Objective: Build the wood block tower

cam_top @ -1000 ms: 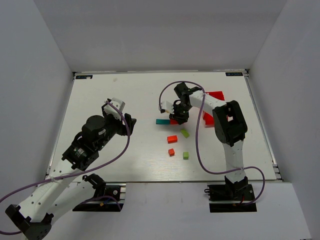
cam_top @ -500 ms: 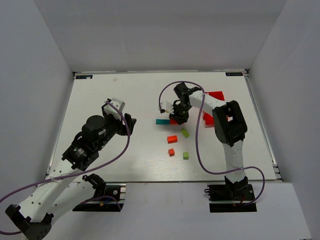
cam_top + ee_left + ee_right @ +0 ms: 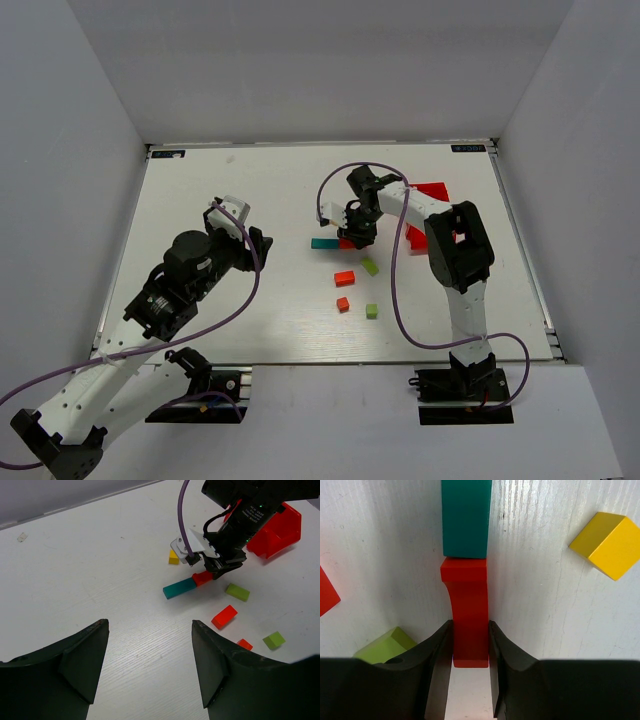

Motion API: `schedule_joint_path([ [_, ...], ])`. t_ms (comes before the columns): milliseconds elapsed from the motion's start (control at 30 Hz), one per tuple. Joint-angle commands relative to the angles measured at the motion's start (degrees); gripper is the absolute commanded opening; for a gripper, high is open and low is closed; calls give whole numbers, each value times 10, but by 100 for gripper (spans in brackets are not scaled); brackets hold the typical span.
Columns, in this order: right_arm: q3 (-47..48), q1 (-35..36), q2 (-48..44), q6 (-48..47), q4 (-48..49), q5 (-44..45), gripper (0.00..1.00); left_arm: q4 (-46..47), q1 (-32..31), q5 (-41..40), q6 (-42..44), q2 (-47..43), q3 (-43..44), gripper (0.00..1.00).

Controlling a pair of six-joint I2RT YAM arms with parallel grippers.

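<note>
Near the middle of the table (image 3: 250, 180), the right gripper (image 3: 356, 236) pointed down at the surface and was clamped on a red block (image 3: 467, 605). Through its wrist camera I saw both fingers (image 3: 440, 645) pressed against the block's long sides. One side of that block curved inward. Its far end touched the end of a teal bar (image 3: 466, 517), the two lying in one line, flat on the table. A yellow cube (image 3: 606, 544) sat beside the bar, clearly apart from it. A lime-green block (image 3: 237, 592) lay just beside the gripper on its other side.

Nearer the arm bases lay an orange-red block (image 3: 224, 616), a small orange cube (image 3: 244, 644) and a small green cube (image 3: 274, 640), all separate. A red bin (image 3: 272, 532) stood behind the right arm.

On the left, the left gripper (image 3: 149, 625) hung above bare table, well apart from the blocks. Its jaws were spread wide with nothing between them.
</note>
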Motion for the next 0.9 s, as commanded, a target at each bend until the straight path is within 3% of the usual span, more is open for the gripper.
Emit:
schedule_joint_path([
  [0,-4,6,20,8,-4,4,27,1,2,0,3,-2,-2,77],
  [400,-15,7,13,13,8,9,63,1,2,0,3,-2,-2,77],
  [633,-19,9,13,17,17,7,65,1,2,0,3,-2,-2,77],
  [867,-13,9,22,34,22,5,59,1,2,0,3,-2,-2,77],
])
